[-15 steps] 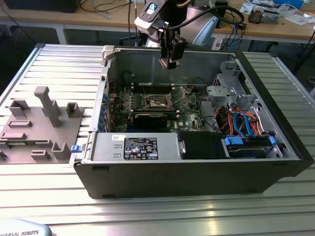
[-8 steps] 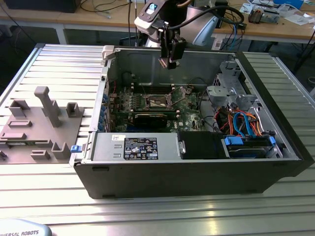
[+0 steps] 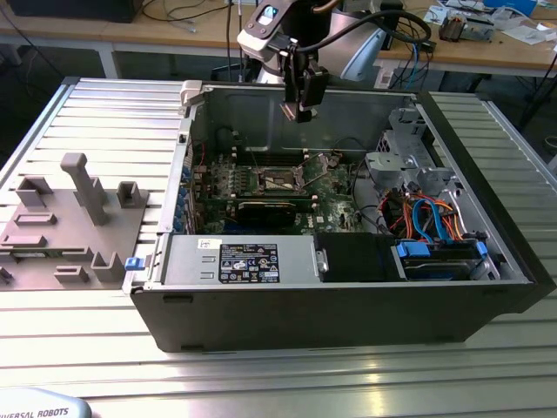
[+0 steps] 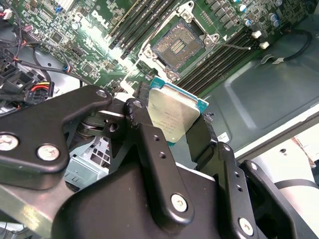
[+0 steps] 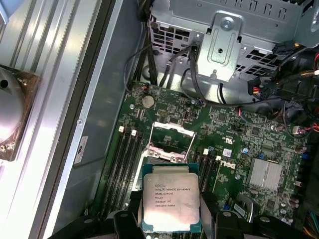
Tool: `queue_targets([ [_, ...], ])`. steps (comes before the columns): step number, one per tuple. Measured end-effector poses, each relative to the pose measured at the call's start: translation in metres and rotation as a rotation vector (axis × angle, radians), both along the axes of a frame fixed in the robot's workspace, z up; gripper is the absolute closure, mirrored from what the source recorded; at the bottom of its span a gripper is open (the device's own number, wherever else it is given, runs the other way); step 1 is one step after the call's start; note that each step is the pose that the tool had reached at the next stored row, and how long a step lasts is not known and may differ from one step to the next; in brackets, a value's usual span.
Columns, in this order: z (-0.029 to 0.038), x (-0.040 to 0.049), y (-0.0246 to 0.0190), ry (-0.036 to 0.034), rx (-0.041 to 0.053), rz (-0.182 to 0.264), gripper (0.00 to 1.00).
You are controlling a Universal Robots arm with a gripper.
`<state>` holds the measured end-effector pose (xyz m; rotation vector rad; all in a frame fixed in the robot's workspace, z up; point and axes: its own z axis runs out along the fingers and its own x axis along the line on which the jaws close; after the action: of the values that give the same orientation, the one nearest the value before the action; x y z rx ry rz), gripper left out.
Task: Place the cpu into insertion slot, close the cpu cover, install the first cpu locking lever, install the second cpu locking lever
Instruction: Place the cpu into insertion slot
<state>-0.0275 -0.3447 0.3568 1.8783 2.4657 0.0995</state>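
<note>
While I hang over the open computer case [image 3: 348,296], my gripper [image 3: 298,111] has its jaws clamped on the cpu [image 4: 174,113], one black finger [image 4: 142,129] against each of two opposite edges. In the first wrist view the cpu [image 5: 171,199] shows its silvery top face with a green rim around it, sitting between my fingertips.

I hold the chip in the air, well clear of the green motherboard [image 3: 252,187] and touching nothing but me. In the exterior view the insertion slot [image 3: 280,181] lies at about six o'clock from my gripper, down on the board inside the case. In the second wrist view the insertion slot [image 4: 178,46] is bare, a dark square inside its metal rim.

The cpu cover [image 5: 171,142] is tilted up off the slot, and I can see the board through its square window.

In the exterior view a metal drive cage [image 3: 396,157] sits at roughly three o'clock from the slot. Outside the case, at nine o'clock, a grey fixture plate [image 3: 70,231] lies on the ribbed metal table [image 3: 278,374].
</note>
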Motion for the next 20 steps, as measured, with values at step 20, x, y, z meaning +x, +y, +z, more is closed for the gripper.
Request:
queue_targets([
  [20,0.0000,0.0000,0.0000,0.0016,-0.0019,-0.031,0.46],
])
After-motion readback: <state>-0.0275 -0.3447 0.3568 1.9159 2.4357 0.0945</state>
